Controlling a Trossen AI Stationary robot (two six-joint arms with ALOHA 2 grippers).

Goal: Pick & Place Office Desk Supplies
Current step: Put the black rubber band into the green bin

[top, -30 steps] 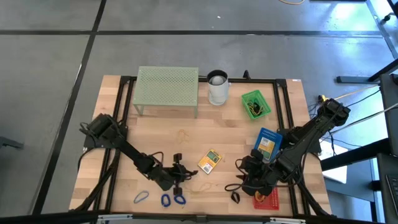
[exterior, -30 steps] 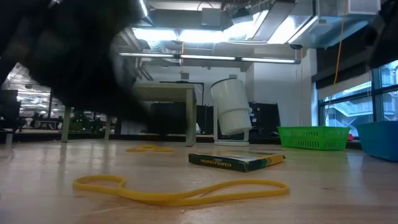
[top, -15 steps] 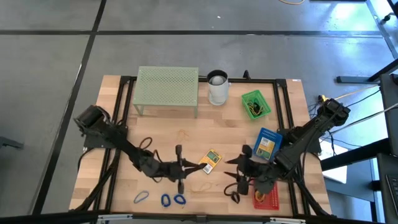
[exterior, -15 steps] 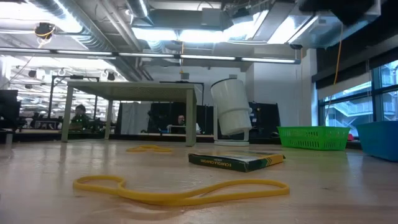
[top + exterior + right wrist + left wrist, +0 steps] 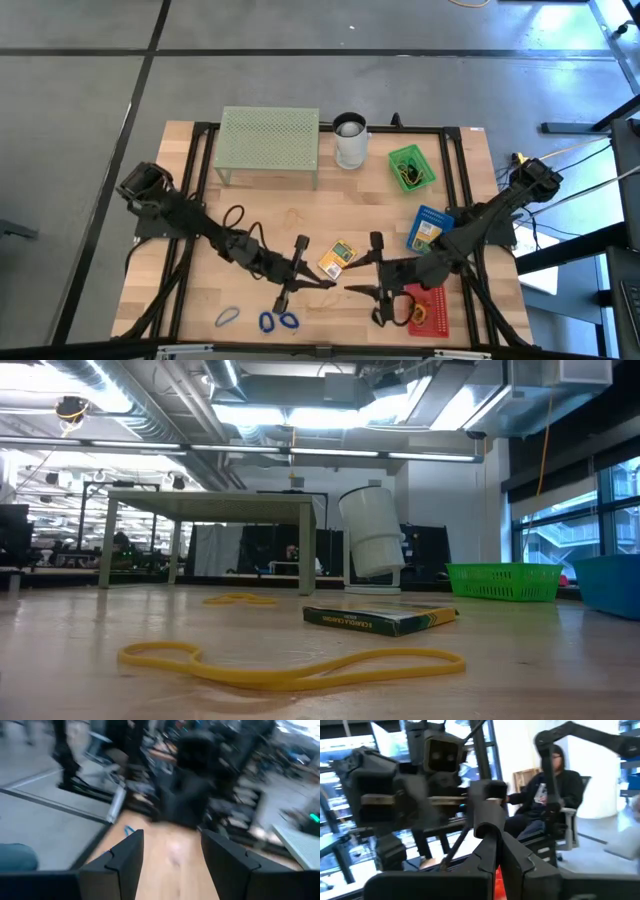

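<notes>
Yellow card pack (image 5: 338, 257): lies flat on the tabletop (image 5: 250, 210), untouched, in the same spot as a second ago.
Tan rubber band (image 5: 325, 298): loose on the wood just frontward of the card pack, not lifted, unchanged.
Blue rubber bands (image 5: 265, 321): farther frontward and to the left of the card pack, apart from both arms.
Left pincer (image 5: 312, 276): now just left and frontward of the card pack, having swung toward it from nearer the blue bands; in its wrist view the fingers (image 5: 488, 851) look pressed together at the tips, with a small dark thing held between them.
Right pincer (image 5: 352, 288): now just right and frontward of the card pack, having left the red tray (image 5: 428, 312); fingers (image 5: 127, 860) spread wide, nothing held.
Low view: clear across the band and the card pack, where a second ago a dark arm blocked its left half, so the left arm seems to have risen.
Bins: red tray, blue tray (image 5: 430, 230) and green basket (image 5: 410, 168) all to the right of the card pack, the basket on its far side.
Meaning for the task: only the held item newly moved; both pincers high over the table and pointed at each other, likely for a handover.
Risk: arms close and facing each other, so a clash seems possible unless one yields.
</notes>
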